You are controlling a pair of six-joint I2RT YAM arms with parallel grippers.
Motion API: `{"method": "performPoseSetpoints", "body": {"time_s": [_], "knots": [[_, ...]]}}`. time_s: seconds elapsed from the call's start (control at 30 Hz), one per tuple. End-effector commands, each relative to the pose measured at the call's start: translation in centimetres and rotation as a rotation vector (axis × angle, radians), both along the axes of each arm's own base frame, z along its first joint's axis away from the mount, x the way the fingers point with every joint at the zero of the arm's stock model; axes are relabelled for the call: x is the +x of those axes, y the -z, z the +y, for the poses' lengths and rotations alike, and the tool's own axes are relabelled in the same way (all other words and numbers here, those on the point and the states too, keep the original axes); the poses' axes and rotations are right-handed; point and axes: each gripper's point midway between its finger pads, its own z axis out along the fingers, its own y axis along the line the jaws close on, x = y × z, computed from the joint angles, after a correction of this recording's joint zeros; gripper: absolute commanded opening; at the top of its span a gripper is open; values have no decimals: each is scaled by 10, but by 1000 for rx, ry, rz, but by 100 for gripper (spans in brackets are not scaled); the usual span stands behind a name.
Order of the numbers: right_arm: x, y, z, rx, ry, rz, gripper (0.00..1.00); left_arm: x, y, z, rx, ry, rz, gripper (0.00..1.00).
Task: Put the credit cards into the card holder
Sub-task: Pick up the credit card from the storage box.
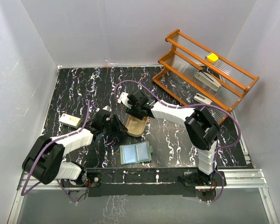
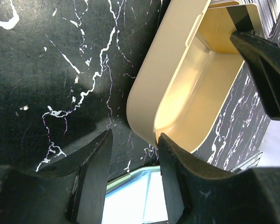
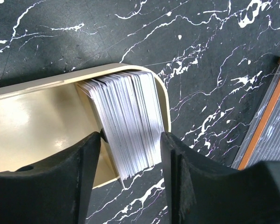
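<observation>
The credit cards (image 3: 130, 116), a thick pale grey-white stack, stand on edge at one end of the oval tan tray (image 3: 164, 105). My right gripper (image 3: 130, 156) is open, its fingers straddling the stack without clamping it. In the top view the right gripper (image 1: 133, 112) hides the cards over the tray (image 1: 139, 128). The card holder (image 1: 135, 153) lies open and flat in front of the tray, pale blue-grey pockets up. My left gripper (image 1: 119, 127) is open and empty at the tray's left side. In the left wrist view, the left gripper (image 2: 133, 154) has one finger (image 2: 177, 163) against the tray's rim (image 2: 144, 93), and the card holder (image 2: 140, 196) shows below.
An orange wire rack (image 1: 205, 70) with a yellow item and white objects stands at the back right. A small cream box (image 1: 70, 120) lies at the left. White walls enclose the black marbled table on three sides.
</observation>
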Motion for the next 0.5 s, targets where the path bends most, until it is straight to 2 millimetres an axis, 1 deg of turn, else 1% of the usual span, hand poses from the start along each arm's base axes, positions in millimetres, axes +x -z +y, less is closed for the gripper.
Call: {"method": "performPoseSetpoints", "body": {"time_s": [0.0, 0.13, 0.33, 0.47], "knots": [[15, -37, 3, 48, 16, -94, 49, 3, -3, -1, -8, 10, -23, 42], [12, -40, 4, 57, 13, -84, 48, 3, -1, -1, 7, 20, -15, 41], [10, -43, 4, 63, 13, -82, 48, 6, -3, -2, 4, 20, -19, 41], [12, -43, 3, 54, 13, -89, 44, 3, -3, -1, 3, 19, -13, 41]]}}
